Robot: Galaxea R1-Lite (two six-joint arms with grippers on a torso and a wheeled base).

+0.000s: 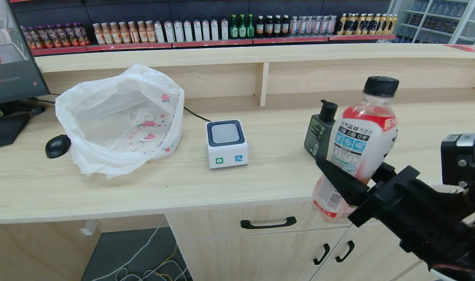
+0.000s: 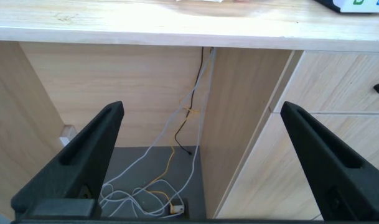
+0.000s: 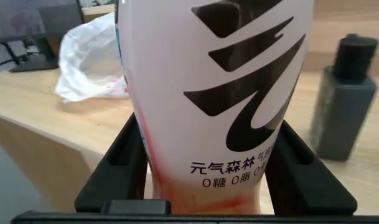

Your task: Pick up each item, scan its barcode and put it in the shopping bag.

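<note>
I have the drink bottle off the surface, clamped in the right jaws at the near right of the scene. The jaws are closed on the lower half of its body, one finger on each side, as the right wrist view shows. The bottle is pink and white with a black cap. It is tilted a little, with the cap leaning away to the right. Its base hangs in front of the near edge of the surface.

Just beyond the bottle and slightly left of it, a dark pump bottle stands upright on the surface. I cannot tell whether the two are touching.

Further left, about the middle of the surface, sits the white barcode scanner, window facing up, with a black cable running from behind it to the left. The shopping bag is left of the scanner, well apart from the held bottle. It is a white plastic bag with a red print, and its mouth stands open towards me.

The left jaws are spread wide with nothing between them. They are about level with the surface, facing the open bay beneath it where loose cables lie on the floor.

A black mouse lies just left of the bag, with a monitor at the far left. Drawers with black handles are set under the near edge, and shelves of drinks run along the far wall.
</note>
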